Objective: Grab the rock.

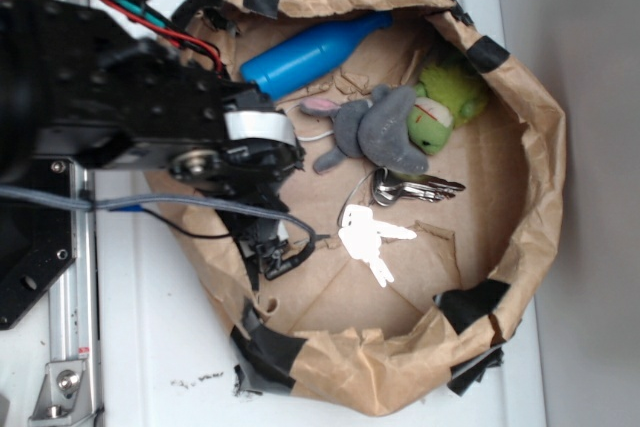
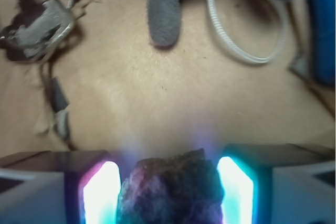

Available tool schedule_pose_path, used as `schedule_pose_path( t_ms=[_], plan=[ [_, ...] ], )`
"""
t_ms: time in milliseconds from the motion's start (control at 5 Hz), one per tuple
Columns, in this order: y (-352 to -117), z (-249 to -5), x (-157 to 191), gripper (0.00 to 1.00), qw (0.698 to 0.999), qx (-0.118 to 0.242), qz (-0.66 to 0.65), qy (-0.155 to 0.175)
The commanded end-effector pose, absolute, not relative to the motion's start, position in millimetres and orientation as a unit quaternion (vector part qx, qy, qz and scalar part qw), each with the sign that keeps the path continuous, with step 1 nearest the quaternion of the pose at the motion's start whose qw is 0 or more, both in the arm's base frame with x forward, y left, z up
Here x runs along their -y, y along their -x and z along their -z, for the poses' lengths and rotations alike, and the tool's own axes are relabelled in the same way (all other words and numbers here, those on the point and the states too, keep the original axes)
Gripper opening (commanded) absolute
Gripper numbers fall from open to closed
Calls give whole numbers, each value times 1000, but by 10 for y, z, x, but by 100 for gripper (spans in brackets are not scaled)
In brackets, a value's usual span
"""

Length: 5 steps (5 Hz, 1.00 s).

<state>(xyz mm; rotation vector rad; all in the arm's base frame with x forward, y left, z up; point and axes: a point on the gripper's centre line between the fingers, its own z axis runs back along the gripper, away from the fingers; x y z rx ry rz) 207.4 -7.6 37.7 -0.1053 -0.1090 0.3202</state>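
Note:
In the wrist view the rock (image 2: 173, 192), dark, rough and lumpy, fills the gap between my gripper's (image 2: 167, 182) two glowing pads (image 2: 100, 195) and touches both. My gripper is shut on the rock, just above the brown paper floor. From the exterior view my gripper (image 1: 272, 255) points down at the left inner side of the paper bag (image 1: 530, 147), and the arm hides the rock there.
Inside the bag lie a blue bottle (image 1: 310, 52), a grey plush toy (image 1: 375, 127), a green plush (image 1: 445, 102), a bunch of keys (image 1: 410, 187) and a white plastic piece (image 1: 370, 242). Ahead of my jaws are a plush limb (image 2: 164, 17) and a white cord loop (image 2: 236, 40).

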Motion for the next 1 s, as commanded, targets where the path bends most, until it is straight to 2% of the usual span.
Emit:
schedule_pose_path(
  t_ms=[0, 200, 400, 800],
  plan=[
    [-2354, -1416, 58, 0, 985, 133, -74, 78],
    [-2457, -1913, 152, 0, 987, 123, -32, 95],
    [-2474, -1988, 171, 0, 989, 129, -13, 77],
    [-2446, -1858, 115, 0, 990, 126, -21, 53]
  ],
)
